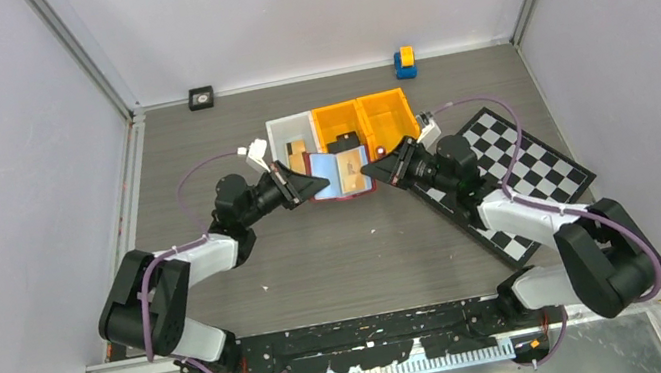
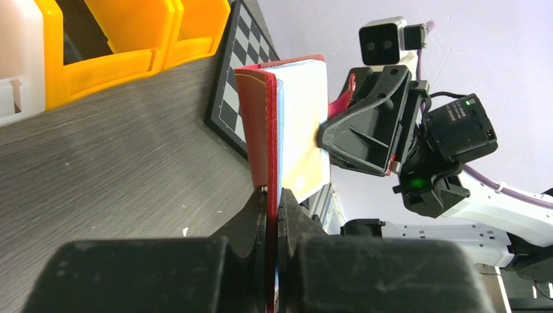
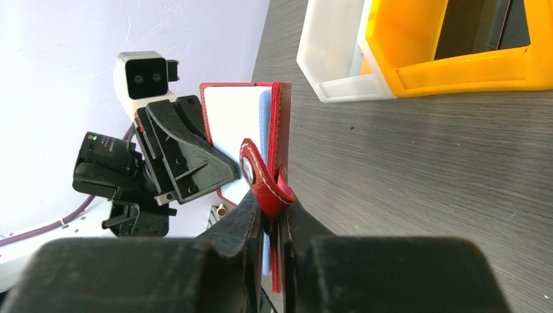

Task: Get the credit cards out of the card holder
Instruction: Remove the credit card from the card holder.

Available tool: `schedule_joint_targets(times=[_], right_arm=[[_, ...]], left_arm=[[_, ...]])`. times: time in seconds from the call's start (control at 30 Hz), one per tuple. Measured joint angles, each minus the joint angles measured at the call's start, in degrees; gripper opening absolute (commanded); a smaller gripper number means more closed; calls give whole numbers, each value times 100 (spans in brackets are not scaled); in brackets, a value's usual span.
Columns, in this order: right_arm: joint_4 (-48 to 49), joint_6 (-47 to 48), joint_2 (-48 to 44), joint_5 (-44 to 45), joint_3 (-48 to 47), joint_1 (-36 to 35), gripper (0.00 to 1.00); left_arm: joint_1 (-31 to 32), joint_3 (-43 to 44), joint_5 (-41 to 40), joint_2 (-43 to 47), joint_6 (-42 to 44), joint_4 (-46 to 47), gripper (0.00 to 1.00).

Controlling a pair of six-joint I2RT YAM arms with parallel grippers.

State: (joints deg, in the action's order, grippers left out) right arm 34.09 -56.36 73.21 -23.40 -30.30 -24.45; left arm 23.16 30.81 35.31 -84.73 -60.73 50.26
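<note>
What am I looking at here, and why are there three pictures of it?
Two robot arms stand bolted at the near edge of a table. One picture looks down from above; the other two come from a camera on each wrist, showing that arm's own fingers. On the table are a white bin, two orange bins and a chequered board. The left gripper and right gripper each pinch one side of an open red card holder; a tan card shows in its clear sleeve.
</note>
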Motion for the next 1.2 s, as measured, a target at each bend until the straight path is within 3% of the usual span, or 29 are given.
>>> schedule_joint_targets(times=[0.2,0.3,0.4,0.6,0.67,0.77,0.9,1.0,1.2], right_arm=[[188,-85,332,-203,-13,0,27],[195,-101,428,-275,-13,2,12],[249,-131,431,-334,-20,2,5],[153,-96,385,-291,-24,2,1],[-4,-39,295,-221,-24,2,1],[-323,118,136,-66,-44,2,0],[-918,367,26,260,-192,2,1],[-1123,461,24,415,-223,2,0],[-1180,507,46,400,-223,-33,1]], left_arm=[[-4,-20,35,55,-2,11,0],[-4,-22,37,83,13,9,0],[-4,-24,35,85,17,2,3],[-162,-24,-225,356,240,-721,54],[-282,-24,-553,636,409,-1340,62],[-374,11,-1069,1032,616,-2218,62],[-367,46,-1582,1554,887,-3025,43],[-258,44,-1641,1832,1047,-3018,33],[415,267,-1217,1502,1349,-2618,30]])
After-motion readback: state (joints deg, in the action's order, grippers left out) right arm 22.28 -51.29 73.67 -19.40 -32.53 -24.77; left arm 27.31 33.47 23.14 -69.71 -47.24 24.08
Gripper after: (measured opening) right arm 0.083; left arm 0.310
